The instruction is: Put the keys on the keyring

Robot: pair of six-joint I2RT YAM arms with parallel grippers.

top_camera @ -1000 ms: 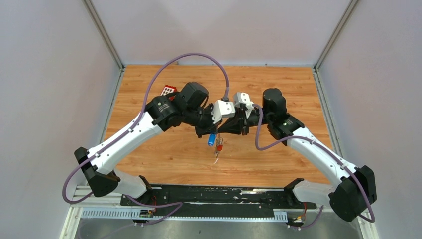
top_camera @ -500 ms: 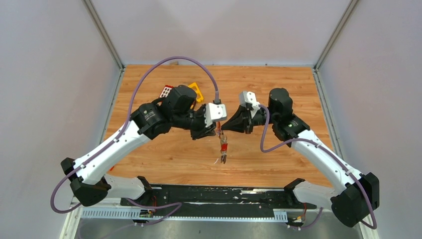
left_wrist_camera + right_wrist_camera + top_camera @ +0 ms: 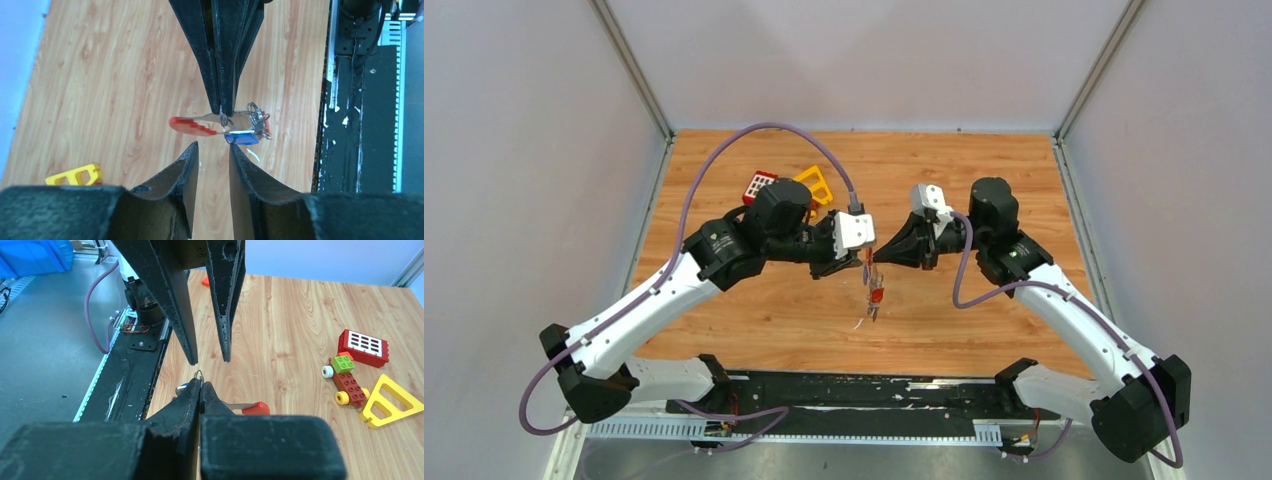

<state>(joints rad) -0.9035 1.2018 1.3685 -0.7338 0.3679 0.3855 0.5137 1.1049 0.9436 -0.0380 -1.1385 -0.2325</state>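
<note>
My right gripper (image 3: 201, 383) is shut on the keyring (image 3: 223, 120), pinching its thin wire loop above the table. A red-headed key (image 3: 190, 126) and a blue-headed key (image 3: 241, 138) hang from it beside a bundle of silver rings (image 3: 257, 120). In the top view the keys (image 3: 876, 296) dangle below the two meeting grippers. My left gripper (image 3: 213, 146) is open, its fingertips just short of the keys with nothing between them. From the right wrist it shows as two parted fingers (image 3: 192, 357) in front of my shut jaws. The red key head (image 3: 256, 408) pokes out beside my right fingers.
A red block with white buttons (image 3: 760, 185) and a yellow triangular frame (image 3: 816, 184) lie at the back left, behind the left arm. A small toy brick car (image 3: 347, 377) sits beside them. The black base rail (image 3: 864, 392) runs along the table's near edge.
My left gripper has opened and let go of the blue key. The keys now hang from the right gripper alone. The yellow frame has come into view.
</note>
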